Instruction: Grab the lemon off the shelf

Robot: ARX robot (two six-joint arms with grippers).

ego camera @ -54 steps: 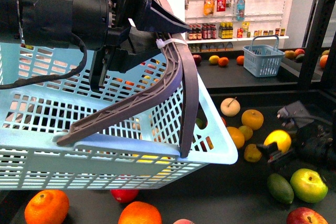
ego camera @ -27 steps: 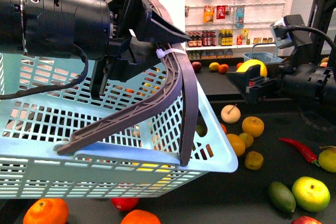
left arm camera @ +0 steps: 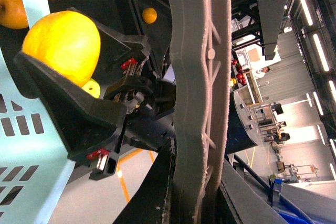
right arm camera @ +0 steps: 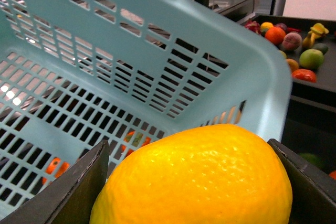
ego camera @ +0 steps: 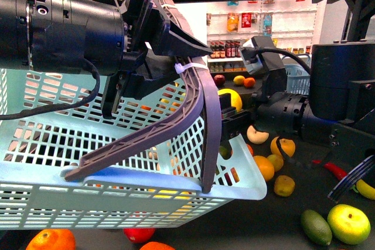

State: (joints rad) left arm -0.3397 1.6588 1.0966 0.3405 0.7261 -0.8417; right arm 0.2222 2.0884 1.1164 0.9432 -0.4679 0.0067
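At the far part of the basket's right side, the right gripper (ego camera: pixel 229 113) is clamped on the lemon (ego camera: pixel 231 98), its dark pads (right arm camera: pixel 79 192) pressing the fruit from two sides while most of the yellow bulge sits proud of them. The lemon is off the shelf (ego camera: pixel 266 226) and hangs in the air just beside the upright of the grey handle (ego camera: pixel 211 115), about level with the pale blue basket's rim (ego camera: pixel 249 174); the right wrist view shows the slotted basket wall and floor just beyond it. The grip looks like the first weak point: a smooth, rounded fruit held only at its flanks could roll or squirt out if the arm jolts or the pads ease too early. Released short of the opening, it would probably strike the rim and bounce down onto the dark tray among the oranges (ego camera: pixel 263 168) and the yellow-green fruit (ego camera: pixel 348 223). The second risk is contact, since the gripper's body is close to both handle and rim, and a nudge there could knock the fruit loose. Further out, the left gripper (ego camera: pixel 184 45) is closed on the handle's top, and the basket hangs from it tilted, so any bump may swing it and shift the opening away from the lemon. Whether the lemon has fully cleared the rim I cannot tell.
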